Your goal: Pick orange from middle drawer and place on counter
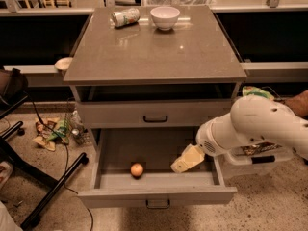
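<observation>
I see the orange (137,170) in the middle drawer (120,196), near its front. My gripper (185,161) hangs over the drawer, right of the orange. Far back on the counter (154,52), a can (125,17) lies left of a bowl (165,17).

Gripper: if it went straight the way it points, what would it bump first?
Probably the drawer floor, beside the orange. The gripper points down-left inside the open drawer; depth is unclear.
</observation>
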You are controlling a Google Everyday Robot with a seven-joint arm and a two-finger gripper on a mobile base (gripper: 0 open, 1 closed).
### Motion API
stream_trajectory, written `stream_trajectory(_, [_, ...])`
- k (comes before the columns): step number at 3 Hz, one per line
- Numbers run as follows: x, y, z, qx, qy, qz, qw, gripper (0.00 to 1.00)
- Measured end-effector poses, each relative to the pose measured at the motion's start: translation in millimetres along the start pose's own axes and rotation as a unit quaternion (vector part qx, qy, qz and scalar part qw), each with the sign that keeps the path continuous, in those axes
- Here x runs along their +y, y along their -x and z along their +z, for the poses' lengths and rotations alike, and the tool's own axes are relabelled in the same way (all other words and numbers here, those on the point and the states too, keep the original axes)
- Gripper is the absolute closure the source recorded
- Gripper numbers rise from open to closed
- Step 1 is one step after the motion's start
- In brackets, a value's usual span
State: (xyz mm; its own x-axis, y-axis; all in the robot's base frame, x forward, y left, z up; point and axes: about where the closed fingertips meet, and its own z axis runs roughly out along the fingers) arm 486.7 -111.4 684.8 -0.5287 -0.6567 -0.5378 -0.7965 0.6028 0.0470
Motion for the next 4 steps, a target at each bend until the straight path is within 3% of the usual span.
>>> stream_trajectory(1, [0, 0, 0, 0.000, 0.000, 0.000, 1.0000, 0.00])
stream_trajectory(2, [-6, -4, 23, -0.024, 0.011, 0.020, 0.9994, 0.00])
stream_trajectory(3, [-8, -17, 60, -0.060, 0.020, 0.064, 0.9960, 0.00])
stream_trajectory(4, [-20, -22, 106, -0.110, 0.014, 0.107, 0.9881, 0.00])
